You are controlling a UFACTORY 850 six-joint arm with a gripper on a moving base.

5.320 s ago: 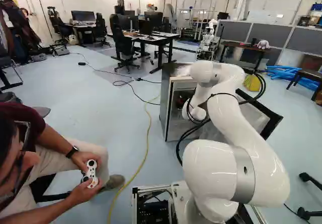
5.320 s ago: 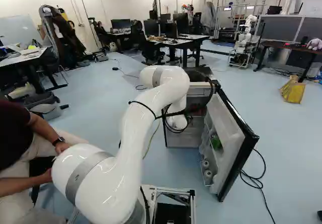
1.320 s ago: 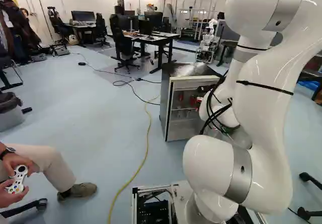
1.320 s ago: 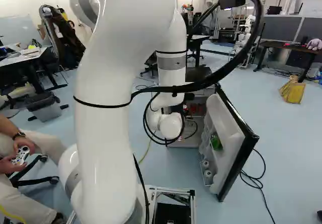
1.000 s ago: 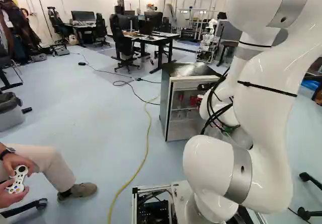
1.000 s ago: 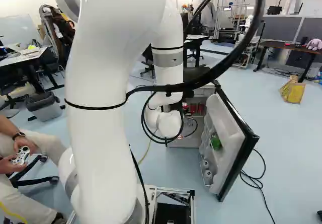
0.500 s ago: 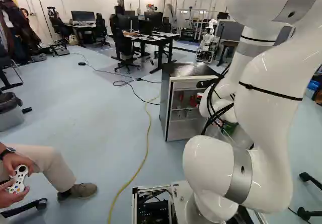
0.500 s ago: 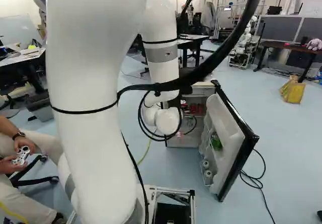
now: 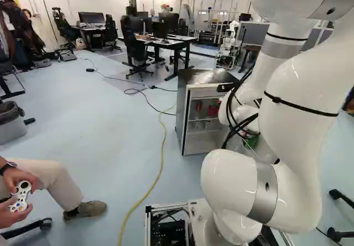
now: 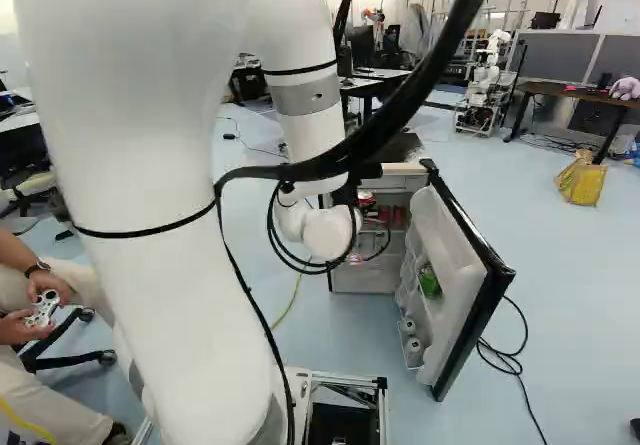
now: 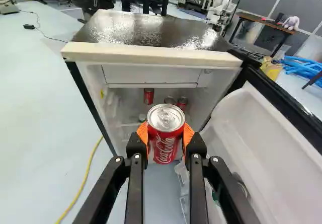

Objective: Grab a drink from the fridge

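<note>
Now holding upright red cylindrical metal can [image 11: 165, 138] in black gripper [image 11: 166, 134] with orange pads [image 11: 143, 132], closed to can's width, seemingly just outside open white-lined fridge [image 11: 151, 53]. May slip from weak squeeze; may knock black-edged white door [image 11: 261, 143] if swung sideways too early.

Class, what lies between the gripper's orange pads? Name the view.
A red can, touched on both sides by the orange pads; the wrist view shows it.

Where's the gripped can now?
In the wrist view, the red can is clamped between the orange pads of the hand, with the open fridge beyond it.
</note>
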